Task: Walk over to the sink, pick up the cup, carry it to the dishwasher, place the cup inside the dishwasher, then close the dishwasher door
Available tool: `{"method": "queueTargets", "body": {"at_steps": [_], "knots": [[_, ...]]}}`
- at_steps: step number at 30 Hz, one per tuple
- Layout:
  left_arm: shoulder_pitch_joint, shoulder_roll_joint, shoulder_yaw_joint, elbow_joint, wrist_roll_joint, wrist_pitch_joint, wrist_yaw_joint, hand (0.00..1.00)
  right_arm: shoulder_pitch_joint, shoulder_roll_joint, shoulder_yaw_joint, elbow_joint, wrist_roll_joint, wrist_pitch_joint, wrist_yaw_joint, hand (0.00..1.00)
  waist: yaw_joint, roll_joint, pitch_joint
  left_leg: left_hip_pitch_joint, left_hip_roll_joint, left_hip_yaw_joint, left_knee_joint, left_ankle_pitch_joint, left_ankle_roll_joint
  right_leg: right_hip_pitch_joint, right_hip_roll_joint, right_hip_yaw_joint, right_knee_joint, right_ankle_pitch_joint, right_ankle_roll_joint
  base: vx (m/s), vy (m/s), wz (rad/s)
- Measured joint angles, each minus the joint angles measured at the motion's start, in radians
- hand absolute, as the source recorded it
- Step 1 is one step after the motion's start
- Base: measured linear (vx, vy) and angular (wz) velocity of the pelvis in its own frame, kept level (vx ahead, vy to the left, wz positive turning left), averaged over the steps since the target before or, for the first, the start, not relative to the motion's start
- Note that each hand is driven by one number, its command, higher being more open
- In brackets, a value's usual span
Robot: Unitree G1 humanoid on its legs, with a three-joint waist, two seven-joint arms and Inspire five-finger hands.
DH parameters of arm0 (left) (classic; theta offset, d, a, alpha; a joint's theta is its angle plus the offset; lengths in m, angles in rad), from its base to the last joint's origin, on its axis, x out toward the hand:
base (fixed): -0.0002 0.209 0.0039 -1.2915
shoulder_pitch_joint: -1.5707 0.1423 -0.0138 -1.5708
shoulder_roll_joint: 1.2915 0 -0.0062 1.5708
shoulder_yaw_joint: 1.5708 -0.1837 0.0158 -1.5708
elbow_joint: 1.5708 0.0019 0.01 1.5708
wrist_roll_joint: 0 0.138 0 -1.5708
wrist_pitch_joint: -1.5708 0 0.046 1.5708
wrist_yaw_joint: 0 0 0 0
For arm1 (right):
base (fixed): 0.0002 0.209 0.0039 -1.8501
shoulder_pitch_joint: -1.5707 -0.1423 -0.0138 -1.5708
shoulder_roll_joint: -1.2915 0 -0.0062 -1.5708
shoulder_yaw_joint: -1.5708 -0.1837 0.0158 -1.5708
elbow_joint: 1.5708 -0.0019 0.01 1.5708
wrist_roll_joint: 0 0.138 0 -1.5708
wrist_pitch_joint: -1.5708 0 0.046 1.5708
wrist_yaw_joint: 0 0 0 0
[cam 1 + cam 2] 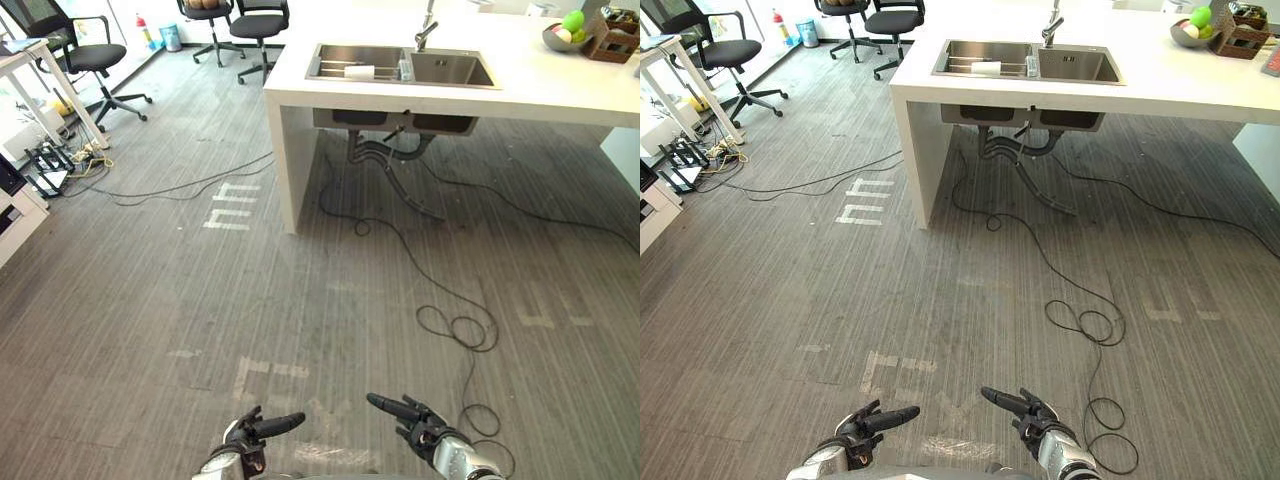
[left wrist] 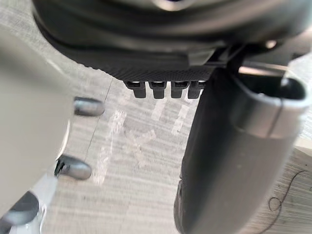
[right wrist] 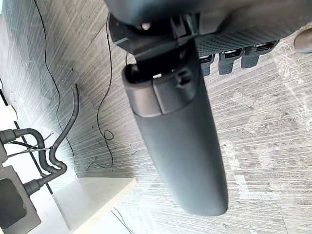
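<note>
The left hand (image 1: 255, 430) and the right hand (image 1: 415, 420) hang low in front of the robot, both released: fingers straight, thumbs out, nothing in either, and bare grey floor (image 1: 200, 330) beneath them. Their wrist views agree, showing floor past the straight fingers.

Judging by this, the step in hand is the first one, the walk to the sink (image 1: 405, 65), which lies well apart from the hands, set into the white worktop (image 1: 560, 90) ahead and a little to the right. The next move calls for walking forward and turning slightly right, stopping close enough to the worktop's edge to reach down into a basin.

The cup (image 1: 359, 72) is, as best I can judge, the small white thing in the sink's left basin, apparently lying on its side on a rack. It is too small to be sure of its shape or how it lies. A clear glass-like thing (image 1: 404, 69) stands by the divider below the tap (image 1: 427, 30), equally hard to read. Where the dishwasher stands, I cannot tell.
</note>
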Motion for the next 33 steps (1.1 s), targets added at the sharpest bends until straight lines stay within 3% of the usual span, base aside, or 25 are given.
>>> {"method": "queueTargets", "body": {"at_steps": [6,11,18,23,24,27,29,31,32,33], "knots": [[0.008,-0.001,0.001,-0.015,0.11,-0.002,0.069,1.0,0.0,0.002,-0.016,0.0,-0.052,-0.007,-0.006,1.0,0.001,0.001,0.001,0.006,0.002,0.02,0.0,0.0,-0.001,0.003,0.0,0.002,0.007,-0.003,0.004,0.0,0.002,-0.01],[0.03,-0.005,0.002,-0.018,0.14,-0.05,0.115,1.0,0.006,0.002,-0.016,0.0,-0.1,-0.011,0.005,1.0,0.0,0.002,0.001,0.014,0.004,0.053,0.008,-0.005,-0.006,0.003,-0.001,0.013,0.019,-0.003,0.004,-0.01,0.01,-0.08],[0.059,-0.018,0.008,-0.023,0.117,-0.067,0.105,1.0,0.038,0.002,-0.016,-0.001,-0.116,-0.008,0.016,1.0,0.003,0.007,0.001,0.014,0.005,0.058,0.028,-0.018,-0.003,0.002,-0.004,0.022,0.032,-0.002,-0.001,-0.03,0.004,-0.03],[0.07,-0.018,0.033,-0.015,0.069,-0.015,0.036,1.0,0.065,0.0,-0.018,0.001,-0.113,0.013,0.014,1.0,0.009,0.013,-0.001,0.004,0.002,0.082,0.043,-0.039,0.032,-0.021,-0.013,0.029,0.069,-0.019,-0.041,-0.07,0.021,-0.1],[0.067,-0.015,0.034,-0.007,0.099,-0.006,0.001,1.0,0.064,0.001,-0.033,-0.005,-0.111,0.014,0.013,1.0,0.008,0.01,0.0,-0.002,-0.007,0.087,0.05,-0.045,0.065,-0.074,-0.042,0.02,0.18,-0.077,-0.045,-0.09,0.026,-0.07],[0.056,-0.013,0.032,0.012,0.085,0.0,-0.027,1.0,0.069,-0.001,-0.057,-0.021,-0.089,0.014,0.006,1.0,0.009,0.007,0.0,0.006,-0.018,0.087,0.059,-0.05,0.081,-0.155,-0.099,-0.01,0.39,-0.132,0.005,-0.06,0.046,0.01],[0.028,0.002,0.029,0.04,0.101,0.009,-0.053,1.0,0.043,-0.021,-0.066,-0.021,-0.081,0.018,0.003,1.0,0.01,-0.018,0.016,0.026,-0.046,0.085,0.076,-0.057,0.091,-0.271,-0.207,-0.062,0.696,-0.135,-0.009,-0.04,0.05,0.03],[0.009,0.014,0.03,0.062,0.126,0.002,-0.049,1.0,0.032,-0.029,-0.081,-0.018,-0.057,0.021,0.003,1.0,0.01,-0.041,0.036,0.067,-0.069,0.068,0.089,-0.078,0.116,-0.313,-0.276,-0.047,0.87,-0.094,-0.04,0.01,0.036,0.17],[-0.002,0.017,0.028,0.069,0.122,-0.004,-0.047,1.0,0.028,-0.034,-0.095,-0.023,-0.034,0.019,0.005,1.0,-0.002,-0.05,0.051,0.104,-0.075,0.051,0.083,-0.079,0.121,-0.341,-0.309,-0.045,0.963,-0.081,-0.032,0.07,0.019,0.3],[-0.002,0.017,0.028,0.072,0.107,-0.004,-0.047,1.0,0.019,-0.041,-0.094,-0.022,-0.033,0.017,0.005,1.0,-0.005,-0.048,0.051,0.116,-0.071,0.044,0.087,-0.084,0.123,-0.344,-0.307,-0.042,0.955,-0.109,-0.026,0.08,0.008,0.34]]}}
